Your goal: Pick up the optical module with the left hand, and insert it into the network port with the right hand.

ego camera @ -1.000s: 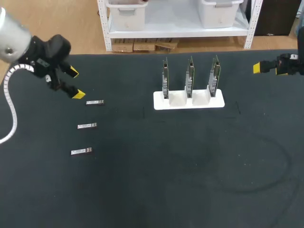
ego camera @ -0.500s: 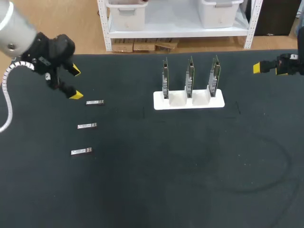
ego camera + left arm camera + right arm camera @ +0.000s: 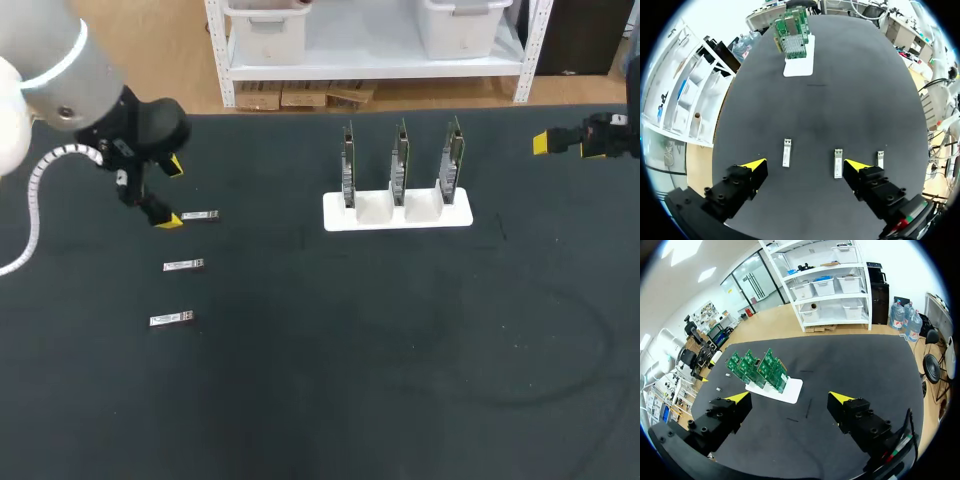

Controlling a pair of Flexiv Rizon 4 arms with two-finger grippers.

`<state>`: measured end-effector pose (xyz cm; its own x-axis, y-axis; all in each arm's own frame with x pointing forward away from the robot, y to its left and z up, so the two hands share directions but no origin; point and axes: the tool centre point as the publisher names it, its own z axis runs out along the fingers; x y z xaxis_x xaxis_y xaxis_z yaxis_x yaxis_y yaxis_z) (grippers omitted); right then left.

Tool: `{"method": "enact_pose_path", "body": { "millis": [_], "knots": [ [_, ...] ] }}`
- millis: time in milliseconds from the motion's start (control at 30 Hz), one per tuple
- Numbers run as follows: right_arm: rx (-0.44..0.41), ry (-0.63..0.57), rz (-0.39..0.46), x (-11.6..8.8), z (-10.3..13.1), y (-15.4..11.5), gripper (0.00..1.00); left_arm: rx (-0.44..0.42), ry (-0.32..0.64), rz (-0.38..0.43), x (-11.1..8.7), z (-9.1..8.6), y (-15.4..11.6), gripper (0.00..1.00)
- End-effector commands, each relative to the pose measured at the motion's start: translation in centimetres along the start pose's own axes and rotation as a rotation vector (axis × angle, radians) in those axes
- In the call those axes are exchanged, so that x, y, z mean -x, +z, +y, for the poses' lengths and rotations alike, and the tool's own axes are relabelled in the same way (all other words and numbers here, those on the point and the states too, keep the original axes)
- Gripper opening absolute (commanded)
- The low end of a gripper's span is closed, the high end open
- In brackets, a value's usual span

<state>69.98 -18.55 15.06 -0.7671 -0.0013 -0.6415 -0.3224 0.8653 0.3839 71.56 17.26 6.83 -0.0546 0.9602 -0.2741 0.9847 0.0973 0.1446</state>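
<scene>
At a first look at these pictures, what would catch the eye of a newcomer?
The white stand holding three upright green boards, at the table's far middle. Next, the left gripper, open, just beside the farthest optical module in a row of three at the left.

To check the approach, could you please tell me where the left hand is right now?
The left hand is at the table's left in the head view, open, just left of the rearmost optical module in the row of three.

Nothing can be read. The three modules point(image 3: 184, 265) carry pale labels, but their print is too small.
</scene>
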Motion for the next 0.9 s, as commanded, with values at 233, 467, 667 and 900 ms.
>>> {"method": "enact_pose_path", "body": {
  "millis": [233, 467, 667, 900],
  "knots": [
    [-0.004, 0.001, -0.001, 0.0, 0.1, 0.0, 1.0, -0.008, 0.104, 0.04, -0.4, 1.4, 1.8, 1.0],
    [-0.004, 0.001, -0.001, 0.0, 0.1, 0.0, 1.0, -0.034, 0.162, 0.064, 0.0, 2.1, 2.8, 1.0],
    [-0.004, 0.001, -0.001, 0.0, 0.1, 0.0, 1.0, -0.045, 0.118, 0.071, 0.0, 2.3, 3.6, 1.0],
    [-0.004, 0.001, -0.001, 0.0, 0.1, 0.0, 1.0, -0.051, 0.1, 0.11, -0.2, 1.7, 4.5, 1.0]
  ]
}}
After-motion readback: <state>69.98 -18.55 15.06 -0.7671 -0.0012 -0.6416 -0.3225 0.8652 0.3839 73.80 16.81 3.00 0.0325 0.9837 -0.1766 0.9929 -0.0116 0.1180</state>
